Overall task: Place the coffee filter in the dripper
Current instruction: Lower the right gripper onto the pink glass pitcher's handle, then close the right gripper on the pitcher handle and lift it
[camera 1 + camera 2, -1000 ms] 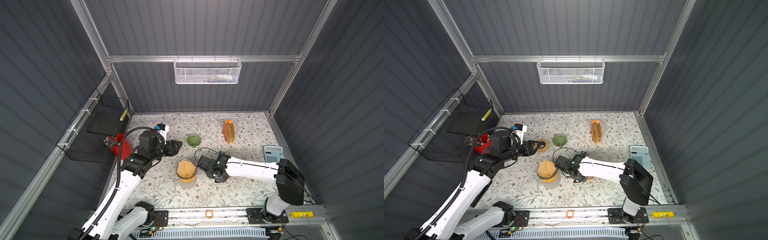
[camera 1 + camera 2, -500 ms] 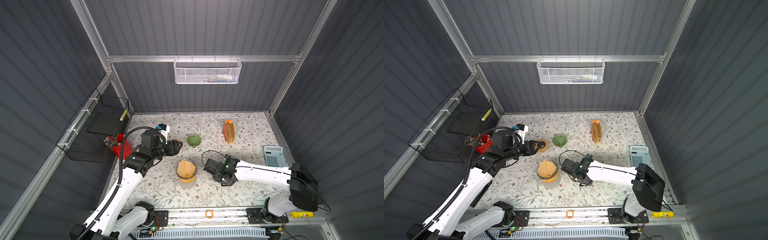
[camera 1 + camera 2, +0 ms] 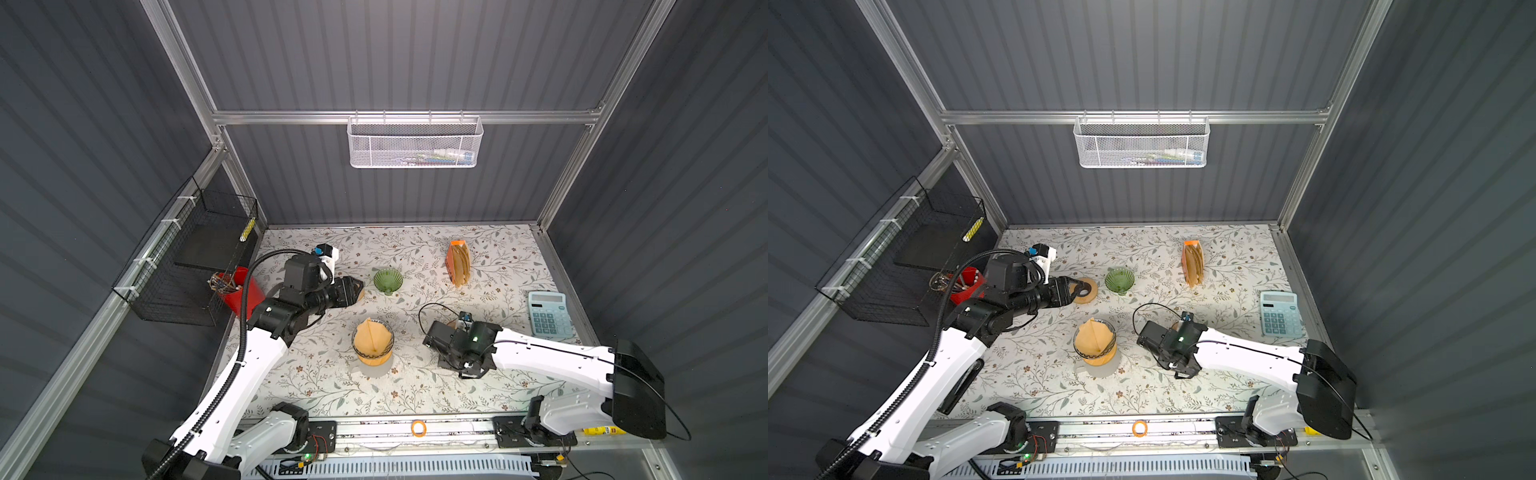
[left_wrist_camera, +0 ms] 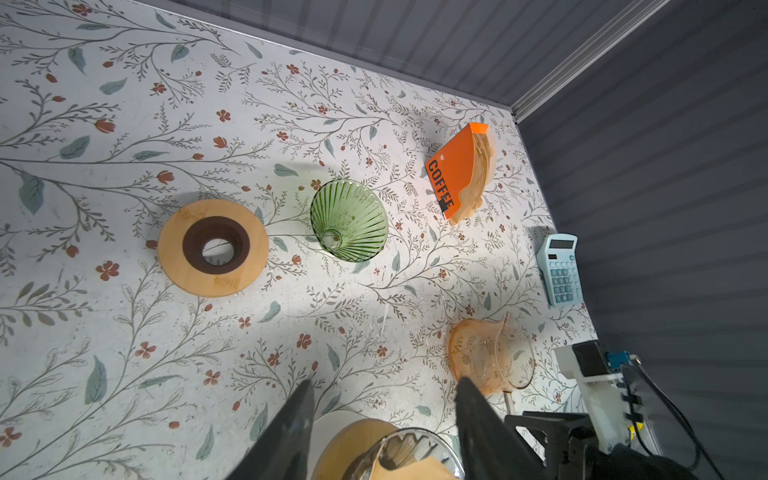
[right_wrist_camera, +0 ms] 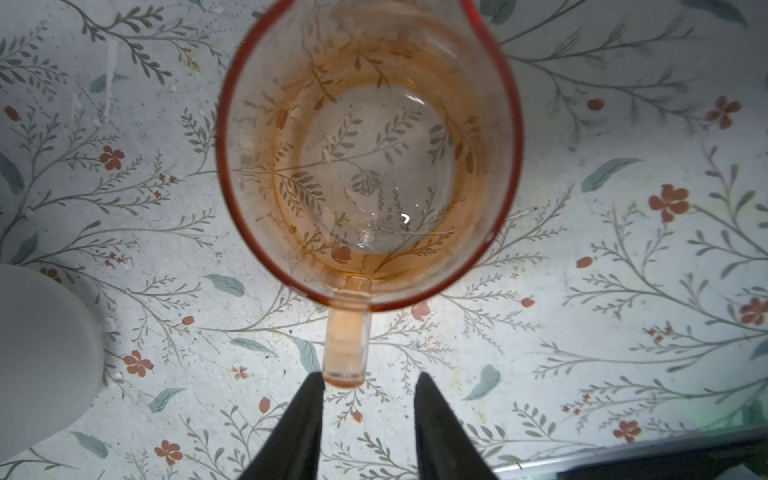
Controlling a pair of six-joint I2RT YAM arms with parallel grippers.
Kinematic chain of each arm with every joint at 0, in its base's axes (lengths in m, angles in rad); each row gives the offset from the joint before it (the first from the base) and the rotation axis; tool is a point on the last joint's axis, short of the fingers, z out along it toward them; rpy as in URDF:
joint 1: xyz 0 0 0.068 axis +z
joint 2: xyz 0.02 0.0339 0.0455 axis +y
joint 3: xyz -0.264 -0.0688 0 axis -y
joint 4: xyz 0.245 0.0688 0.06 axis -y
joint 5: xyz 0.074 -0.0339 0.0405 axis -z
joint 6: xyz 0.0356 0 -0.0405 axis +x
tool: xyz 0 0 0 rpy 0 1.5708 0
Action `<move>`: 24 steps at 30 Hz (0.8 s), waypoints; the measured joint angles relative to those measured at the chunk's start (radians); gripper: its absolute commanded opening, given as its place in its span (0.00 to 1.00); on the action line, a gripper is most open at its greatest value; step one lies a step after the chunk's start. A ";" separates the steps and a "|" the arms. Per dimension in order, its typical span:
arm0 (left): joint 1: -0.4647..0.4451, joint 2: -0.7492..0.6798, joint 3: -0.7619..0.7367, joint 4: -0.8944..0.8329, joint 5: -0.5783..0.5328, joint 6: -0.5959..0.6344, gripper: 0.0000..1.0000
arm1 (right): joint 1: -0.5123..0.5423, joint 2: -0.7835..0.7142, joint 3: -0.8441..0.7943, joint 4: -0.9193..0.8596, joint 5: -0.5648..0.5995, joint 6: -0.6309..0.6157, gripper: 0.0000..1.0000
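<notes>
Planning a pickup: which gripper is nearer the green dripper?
Left. The left gripper hangs just beside the green dripper, by the wooden ring; the right gripper is farther off, above the pink pitcher.

filter (image 3: 371, 337) looked like matt tan paper, creased. dripper (image 4: 395, 446) holding it was clear glossy glass. green cone (image 4: 349, 220) was ribbed glass, shiny. pitcher (image 5: 368, 153) was smooth orange-tinted glass. ring (image 4: 212, 248) was pale satin wood with a dark matt collar. filter holder (image 4: 451, 174) was smooth orange plastic. calculator (image 4: 559, 270) was matt blue plastic. table cover (image 4: 124, 332) was a matt printed sheet, scuffed.
</notes>
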 measured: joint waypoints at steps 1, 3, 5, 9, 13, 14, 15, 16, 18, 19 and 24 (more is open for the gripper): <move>0.000 0.000 0.000 -0.002 -0.006 -0.001 0.55 | -0.006 -0.012 -0.013 0.001 -0.004 -0.010 0.39; 0.000 0.001 0.000 -0.003 -0.014 -0.005 0.55 | -0.021 -0.039 -0.045 0.003 -0.015 -0.034 0.38; 0.000 0.003 0.000 -0.004 -0.019 -0.007 0.55 | -0.034 -0.056 -0.068 0.003 -0.022 -0.055 0.38; 0.000 0.010 0.000 -0.016 -0.041 -0.008 0.55 | -0.056 -0.082 -0.084 0.004 -0.027 -0.111 0.36; 0.000 0.014 0.002 -0.029 -0.059 -0.008 0.55 | -0.090 -0.104 -0.094 0.017 -0.040 -0.181 0.33; 0.000 0.018 0.006 -0.032 -0.060 -0.008 0.55 | -0.103 -0.109 -0.101 0.023 -0.046 -0.200 0.32; 0.000 0.023 0.009 -0.032 -0.061 -0.008 0.55 | -0.114 -0.114 -0.107 0.026 -0.049 -0.217 0.31; 0.000 0.029 0.013 -0.032 -0.063 -0.008 0.55 | -0.123 -0.118 -0.113 0.029 -0.050 -0.233 0.31; 0.000 0.043 0.021 -0.032 -0.066 -0.008 0.54 | -0.145 -0.132 -0.123 0.032 -0.053 -0.271 0.30; 0.000 0.049 0.024 -0.032 -0.067 -0.008 0.54 | -0.153 -0.137 -0.126 0.035 -0.055 -0.285 0.29; 0.000 0.076 0.028 -0.032 -0.067 -0.014 0.54 | -0.190 -0.157 -0.133 0.062 -0.069 -0.371 0.28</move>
